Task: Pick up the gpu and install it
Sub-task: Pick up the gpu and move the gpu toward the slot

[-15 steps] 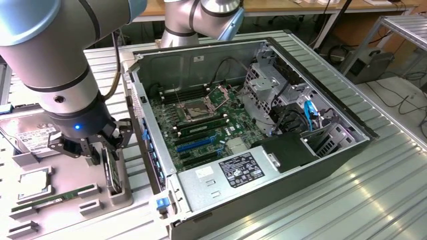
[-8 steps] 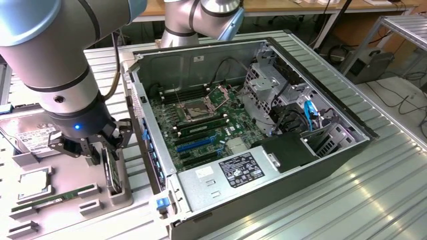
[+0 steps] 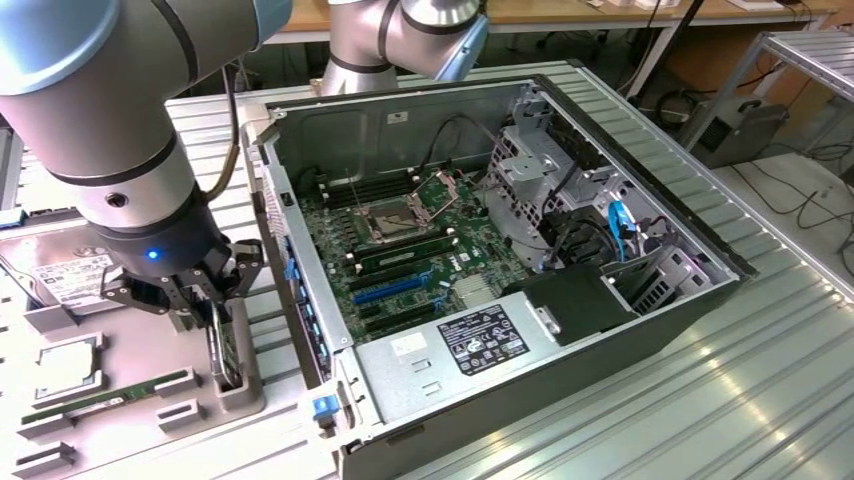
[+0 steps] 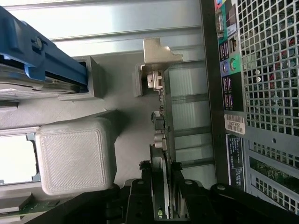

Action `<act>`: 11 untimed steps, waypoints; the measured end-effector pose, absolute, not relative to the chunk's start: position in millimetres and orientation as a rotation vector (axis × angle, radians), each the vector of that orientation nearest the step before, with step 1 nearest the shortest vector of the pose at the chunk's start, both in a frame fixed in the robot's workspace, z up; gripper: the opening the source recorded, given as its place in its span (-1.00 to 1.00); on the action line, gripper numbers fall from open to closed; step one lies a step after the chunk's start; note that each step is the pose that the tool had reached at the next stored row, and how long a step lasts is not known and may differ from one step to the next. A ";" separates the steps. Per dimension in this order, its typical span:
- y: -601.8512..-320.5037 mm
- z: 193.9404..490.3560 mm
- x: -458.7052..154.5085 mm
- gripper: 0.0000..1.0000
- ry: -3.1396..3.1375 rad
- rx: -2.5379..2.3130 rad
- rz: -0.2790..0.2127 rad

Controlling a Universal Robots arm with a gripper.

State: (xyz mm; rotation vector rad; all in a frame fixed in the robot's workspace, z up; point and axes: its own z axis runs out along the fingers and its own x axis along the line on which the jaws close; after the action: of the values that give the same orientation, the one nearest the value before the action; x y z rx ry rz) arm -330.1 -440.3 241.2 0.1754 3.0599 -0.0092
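Looking first from the exterior view, my claw point(image 3: 211, 315) is low over the grey printed plastic holder point(image 3: 254, 395). The holder rests on the ribbed metal surface point(image 3: 747, 400), at this view's left of the open black computer case point(image 3: 534, 385). The gpu point(image 3: 227, 355), a thin dark card, stands on its edge in that holder, directly under my claw.

In the wrist view my claw point(image 4: 162, 198) sits astride the edge of the gpu point(image 4: 161, 135). The card's silver metal bracket point(image 4: 159, 53) is at the far end, and the case's meshed back wall point(image 4: 266, 70) is beside it. The claw is closing on the card.

To do this step well, I judge I must stay centred on the thin edge and press on the board itself, not on its small parts. The card should also be kept upright, so that it does not jam in the holder.
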 end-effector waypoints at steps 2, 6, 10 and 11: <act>-440.2 241.1 -330.1 -0.45 3.060 0.163 -0.009; -440.3 241.1 -330.0 -0.46 3.062 0.129 -0.007; -440.3 241.1 -329.7 -0.47 3.063 0.107 -0.007; -440.3 241.2 -329.2 -0.47 3.063 0.104 -0.006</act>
State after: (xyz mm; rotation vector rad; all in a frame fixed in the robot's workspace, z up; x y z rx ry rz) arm -329.2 -440.3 241.2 0.1043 3.0630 -0.0065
